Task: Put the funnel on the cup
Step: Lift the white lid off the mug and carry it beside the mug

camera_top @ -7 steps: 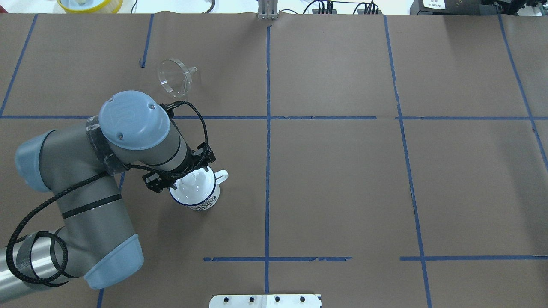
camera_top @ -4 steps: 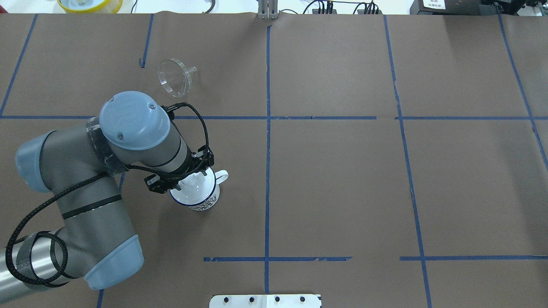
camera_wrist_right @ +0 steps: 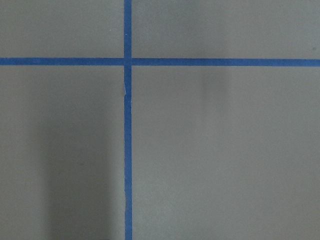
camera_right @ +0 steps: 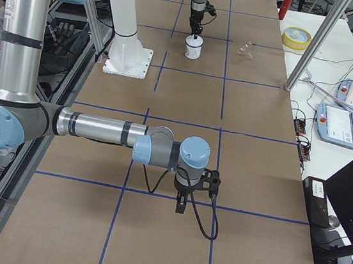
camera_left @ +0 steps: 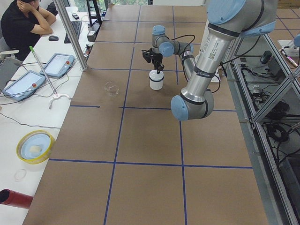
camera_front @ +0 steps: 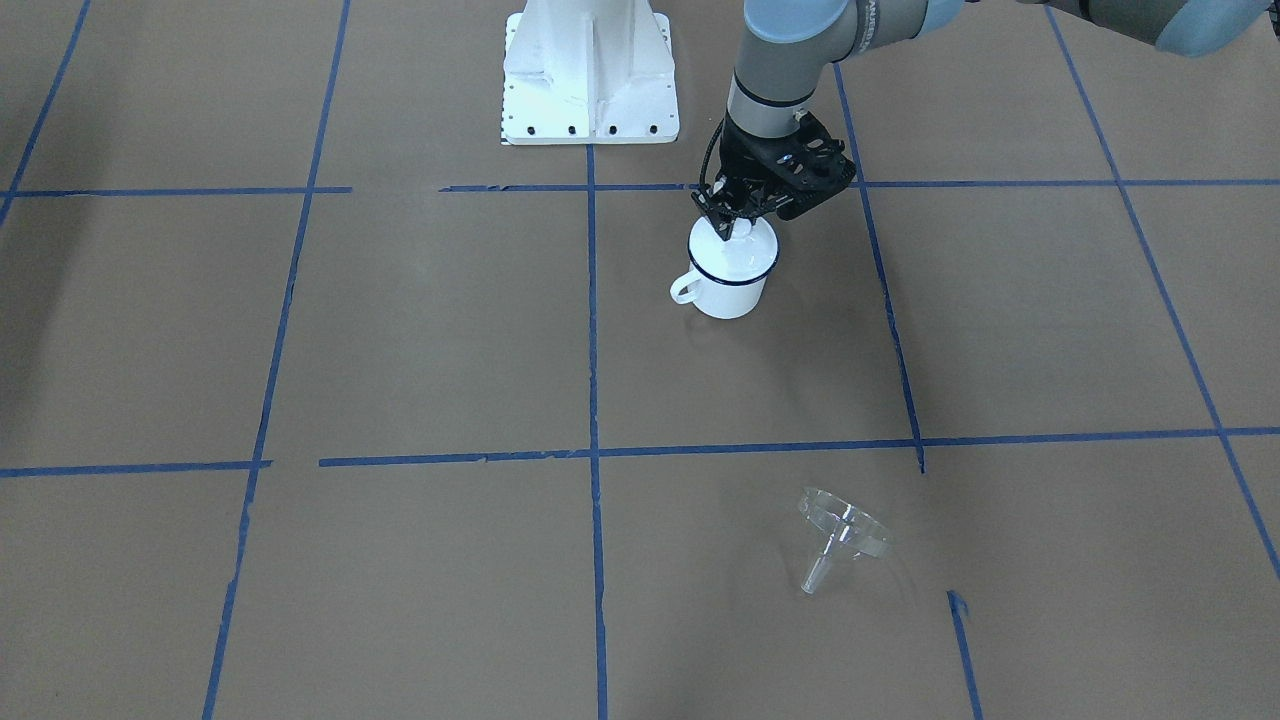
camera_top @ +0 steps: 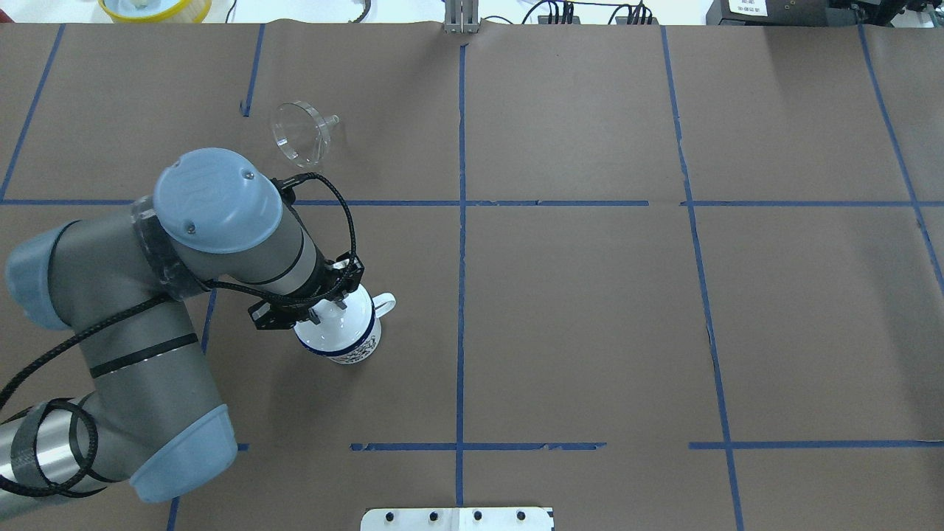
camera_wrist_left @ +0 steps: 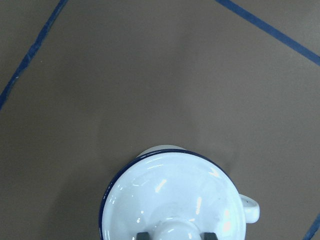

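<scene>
The clear funnel (camera_top: 299, 133) lies on its side on the brown paper, far left of the table in the top view, near right in the front view (camera_front: 843, 525). The white cup (camera_top: 346, 343) with a dark blue rim stands nearer, handle to the right, in the top view, but farther, handle to the left, in the front view (camera_front: 730, 290). A white domed lid (camera_wrist_left: 170, 200) covers its mouth. My left gripper (camera_front: 728, 228) points straight down over the cup, its two fingers closed on either side of the lid's knob. My right gripper (camera_right: 180, 208) hangs over bare paper far from both; it is open.
Blue tape lines grid the brown paper (camera_top: 590, 310). The white robot base plate (camera_front: 590, 80) sits at the near edge. A yellow bowl (camera_top: 155, 7) and cables lie beyond the far edge. An operator sits at a side desk (camera_left: 23, 23).
My left arm has shifted a little to the left and its gripper has closed on the lid's knob, which was between the open fingers before. The funnel and cup have not moved.
</scene>
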Available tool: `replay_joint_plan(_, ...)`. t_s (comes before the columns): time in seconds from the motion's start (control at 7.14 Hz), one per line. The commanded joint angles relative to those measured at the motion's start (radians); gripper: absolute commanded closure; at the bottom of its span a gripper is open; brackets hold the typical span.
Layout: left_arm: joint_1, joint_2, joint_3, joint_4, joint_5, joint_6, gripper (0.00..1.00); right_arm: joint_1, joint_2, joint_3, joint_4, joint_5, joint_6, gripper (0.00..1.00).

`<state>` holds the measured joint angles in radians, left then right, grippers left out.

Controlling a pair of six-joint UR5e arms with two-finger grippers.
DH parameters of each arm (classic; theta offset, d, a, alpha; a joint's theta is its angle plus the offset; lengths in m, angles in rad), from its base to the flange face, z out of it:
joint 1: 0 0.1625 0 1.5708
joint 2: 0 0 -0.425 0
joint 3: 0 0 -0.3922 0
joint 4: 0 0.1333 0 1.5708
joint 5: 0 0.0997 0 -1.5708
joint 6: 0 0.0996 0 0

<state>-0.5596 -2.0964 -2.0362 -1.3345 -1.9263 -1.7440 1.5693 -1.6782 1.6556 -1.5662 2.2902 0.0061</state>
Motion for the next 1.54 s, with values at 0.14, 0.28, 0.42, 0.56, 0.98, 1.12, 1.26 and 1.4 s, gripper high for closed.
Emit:
replay_joint_plan(0.14, -0.114, 0.106, -0.172, 0.081, 0.003, 0.129, 1.00, 0.000, 0.000, 0.001, 0.000, 0.000, 0.000, 0.00)
replay_joint_plan(0.28, -0.115, 0.239, -0.205, 0.049, 0.000, 0.250, 1.00, 0.000, 0.000, 0.000, 0.000, 0.000, 0.000, 0.00)
replay_joint_plan(0.42, -0.123, 0.348, -0.196, -0.024, -0.003, 0.349, 1.00, 0.000, 0.000, 0.001, 0.000, 0.000, 0.000, 0.00)
replay_joint_plan(0.56, -0.161, 0.443, -0.164, -0.154, -0.006, 0.388, 1.00, 0.000, 0.000, 0.000, 0.000, 0.000, 0.000, 0.00)
replay_joint_plan(0.98, -0.155, 0.440, -0.013, -0.316, -0.053, 0.290, 1.00, 0.000, 0.000, 0.000, 0.000, 0.000, 0.000, 0.00)
replay_joint_plan(1.12, -0.152, 0.399, 0.066, -0.386, -0.069, 0.244, 1.00, 0.000, 0.000, 0.001, 0.000, 0.000, 0.000, 0.00)
replay_joint_plan(1.26, -0.149, 0.383, 0.136, -0.450, -0.107, 0.216, 1.00, 0.000, 0.000, 0.001, 0.000, 0.000, 0.000, 0.00)
replay_joint_plan(1.4, -0.146, 0.356, 0.171, -0.477, -0.129, 0.204, 1.00, 0.000, 0.000, 0.001, 0.000, 0.000, 0.000, 0.00)
